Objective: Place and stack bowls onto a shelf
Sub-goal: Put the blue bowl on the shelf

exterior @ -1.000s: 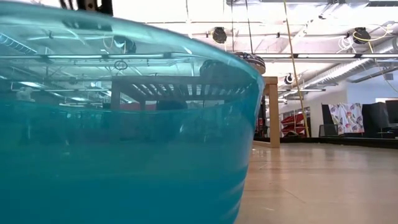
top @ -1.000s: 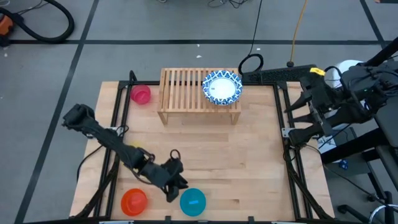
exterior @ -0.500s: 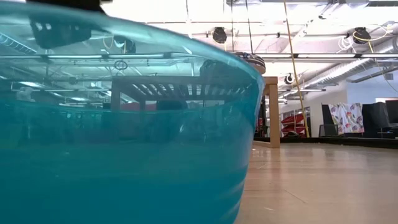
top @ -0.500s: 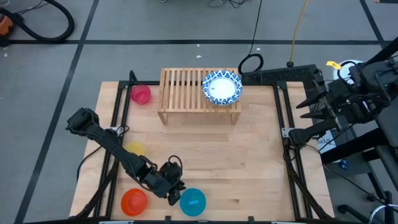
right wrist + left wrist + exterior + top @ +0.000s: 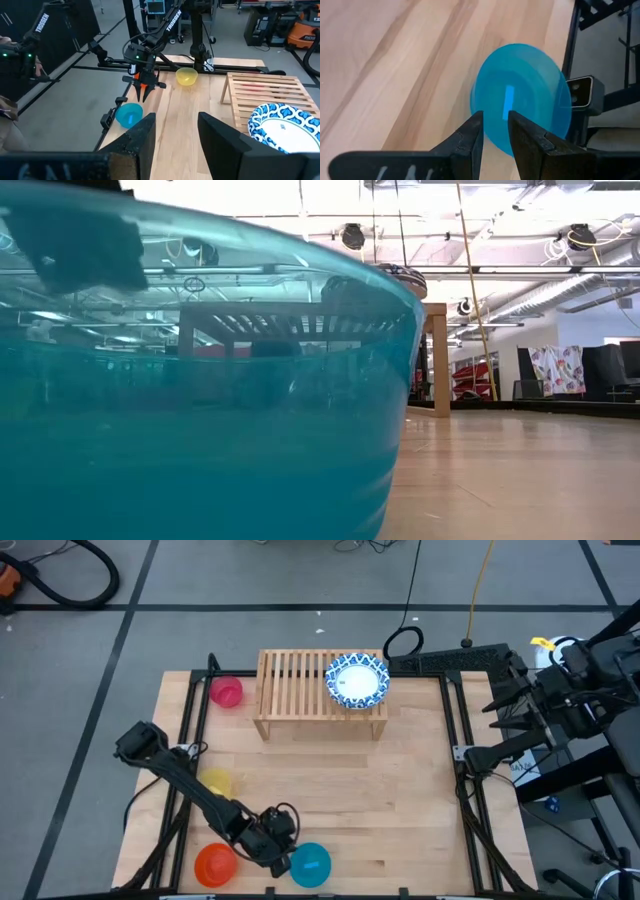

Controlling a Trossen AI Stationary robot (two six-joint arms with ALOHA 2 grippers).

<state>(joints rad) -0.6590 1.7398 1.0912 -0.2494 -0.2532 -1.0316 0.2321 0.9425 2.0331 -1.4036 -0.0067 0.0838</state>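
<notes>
Left gripper (image 5: 283,852) beside the teal bowl (image 5: 310,864)

Fingers slightly spread, holding nothing, at the bowl's rim near the table's front edge. Right gripper (image 5: 175,131) parked off-table, fingers apart. Patterned bowl (image 5: 357,680) sits on the shelf (image 5: 295,680).

Both arms were matte black, built from jointed tubular links with chunkier housings at the joints. Left arm (image 5: 190,785): slim links, blocky shoulder joint, cable loop by the wrist. Left gripper (image 5: 495,131): two black tapered fingers (image 5: 470,140) with flat inner faces, on a black crossbar bearing faint white markings. Seen from the right wrist, the left arm had white "TROSSEN" lettering on its link and black fingers. Right arm (image 5: 560,700): bulkier black cluster of links, cables running alongside, yellow tag near the top. Right gripper (image 5: 175,135): two broad black fingers (image 5: 222,137), squared tips, black base bar with pale lettering.
</notes>
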